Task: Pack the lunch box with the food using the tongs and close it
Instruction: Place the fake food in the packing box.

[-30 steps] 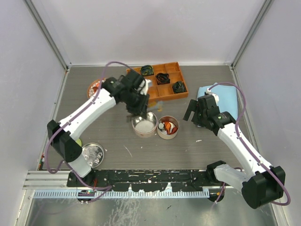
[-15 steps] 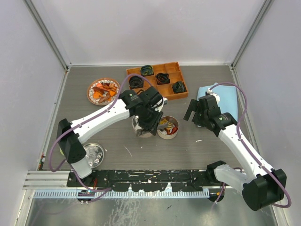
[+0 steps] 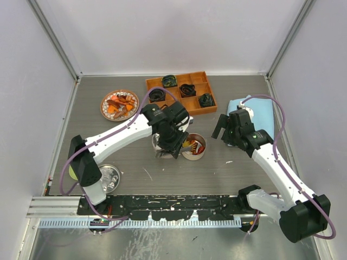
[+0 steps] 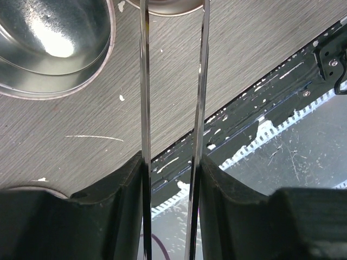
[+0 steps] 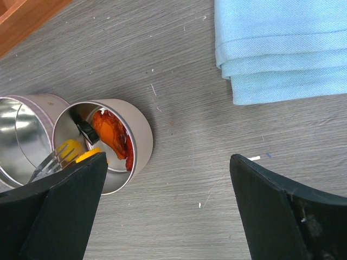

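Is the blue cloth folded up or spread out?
Folded. The cloth shows several stacked layers along its edge in the right wrist view.

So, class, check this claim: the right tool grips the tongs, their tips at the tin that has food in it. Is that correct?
No: it is the left tool that grips the tongs, as the left wrist view shows; the right tool is open and empty. The rest stands: their tips are at the tin that has food in it.
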`<state>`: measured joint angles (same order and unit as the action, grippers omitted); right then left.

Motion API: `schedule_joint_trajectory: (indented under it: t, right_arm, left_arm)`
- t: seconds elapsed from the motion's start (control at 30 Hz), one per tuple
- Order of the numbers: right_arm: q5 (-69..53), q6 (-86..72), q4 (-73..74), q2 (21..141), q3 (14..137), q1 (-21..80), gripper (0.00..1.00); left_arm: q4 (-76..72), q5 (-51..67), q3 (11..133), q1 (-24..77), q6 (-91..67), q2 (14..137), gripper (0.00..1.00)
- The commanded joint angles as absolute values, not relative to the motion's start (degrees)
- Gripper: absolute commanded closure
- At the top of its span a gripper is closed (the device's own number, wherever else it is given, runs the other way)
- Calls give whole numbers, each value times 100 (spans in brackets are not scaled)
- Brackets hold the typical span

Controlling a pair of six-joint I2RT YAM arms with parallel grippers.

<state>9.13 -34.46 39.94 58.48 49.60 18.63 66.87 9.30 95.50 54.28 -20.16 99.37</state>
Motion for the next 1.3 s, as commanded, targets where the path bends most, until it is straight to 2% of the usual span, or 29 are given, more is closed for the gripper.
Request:
schedule_joint_trajectory:
  t: [0.0, 0.13, 0.23, 0.7, 1.27]
  right_arm:
    - [1001, -3516, 3832, 5761, 5016, 1839, 0]
    - [1000, -3518, 3830, 5765, 5005, 1845, 0]
    - [999, -3507, 3830, 5774, 5017, 1841, 0]
    - [966, -3529, 3771, 5755, 4989, 1839, 0]
    - [938, -3544, 3804, 5817, 5133, 1841, 0]
  left_arm:
    - [6846, 872, 9880, 5449, -1856, 9927, 59]
    - [6849, 940, 9890, 5456, -1828, 9894, 53]
    - [6833, 891, 9865, 5451, -1852, 9868, 52]
    - [6263, 619, 9959, 5274, -2010, 9357, 61]
    - [5688, 1068, 9121, 2919, -2332, 8222, 61]
